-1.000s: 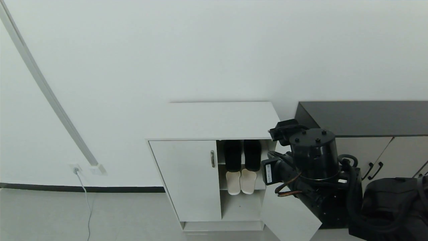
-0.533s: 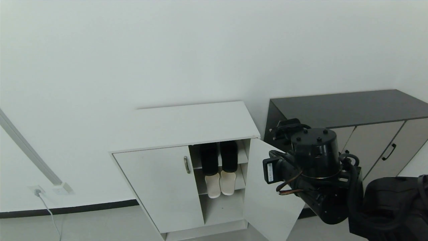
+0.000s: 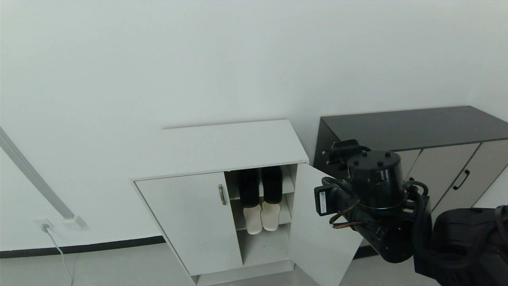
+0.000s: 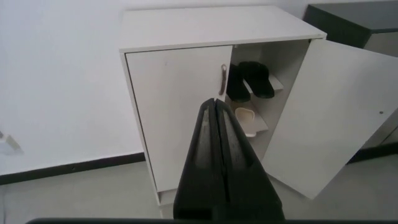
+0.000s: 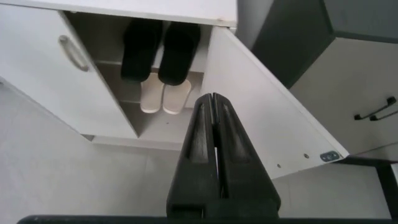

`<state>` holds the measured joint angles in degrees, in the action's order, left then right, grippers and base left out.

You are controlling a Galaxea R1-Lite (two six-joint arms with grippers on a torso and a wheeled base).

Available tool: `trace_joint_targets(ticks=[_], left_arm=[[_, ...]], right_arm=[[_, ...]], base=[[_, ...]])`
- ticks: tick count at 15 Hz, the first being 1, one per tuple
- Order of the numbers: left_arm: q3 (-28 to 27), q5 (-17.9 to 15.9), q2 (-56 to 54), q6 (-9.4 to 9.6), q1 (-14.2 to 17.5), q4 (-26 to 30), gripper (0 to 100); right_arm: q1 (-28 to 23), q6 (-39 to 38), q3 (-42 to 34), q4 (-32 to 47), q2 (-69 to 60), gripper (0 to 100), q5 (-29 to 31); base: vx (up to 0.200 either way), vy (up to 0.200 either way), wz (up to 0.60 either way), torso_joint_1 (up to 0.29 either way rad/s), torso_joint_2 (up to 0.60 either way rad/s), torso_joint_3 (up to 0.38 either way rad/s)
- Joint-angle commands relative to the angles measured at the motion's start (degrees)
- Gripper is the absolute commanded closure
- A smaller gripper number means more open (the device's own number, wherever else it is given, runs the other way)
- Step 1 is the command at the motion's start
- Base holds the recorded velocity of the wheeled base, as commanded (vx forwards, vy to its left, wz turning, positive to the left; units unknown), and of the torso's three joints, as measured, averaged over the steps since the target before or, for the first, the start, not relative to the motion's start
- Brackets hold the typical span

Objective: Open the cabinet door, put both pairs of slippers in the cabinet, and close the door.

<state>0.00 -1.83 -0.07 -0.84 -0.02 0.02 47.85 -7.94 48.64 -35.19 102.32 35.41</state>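
Right arm (image 3: 373,178) barely shifted, black slippers (image 3: 260,184), white slippers (image 3: 262,217) lying front-to-back

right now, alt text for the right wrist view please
White wooden cabinet with one door swung open, black slippers shelved above white slippers inside. The shut black pincer hangs in front.

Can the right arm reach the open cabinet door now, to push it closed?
Probably yes: the open door stands near the right gripper, nothing lies between them, and the black slippers and white slippers sit inside, clear of it.
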Motion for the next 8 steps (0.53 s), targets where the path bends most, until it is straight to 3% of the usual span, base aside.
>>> trace_joint_targets(ticks=[1,5,8], left_arm=[[0.0,-0.02,0.07,0.05,0.02,-0.02,100],[0.0,0.07,0.07,0.05,0.02,-0.02,100],[0.0,-0.02,0.07,0.05,0.02,-0.02,100]], right_arm=[[-1.09,0.38,0.23,-0.05,0.78,100,0.01],[-7.15,0.47,4.45,0.04,3.86,100,-0.26],[-13.83,0.38,9.1,0.48,7.2,100,-4.56]], base=[[0.0,0.0,0.0,0.0,0.0,0.0],[0.0,0.0,0.0,0.0,0.0,0.0],[0.0,0.0,0.0,0.0,0.0,0.0]])
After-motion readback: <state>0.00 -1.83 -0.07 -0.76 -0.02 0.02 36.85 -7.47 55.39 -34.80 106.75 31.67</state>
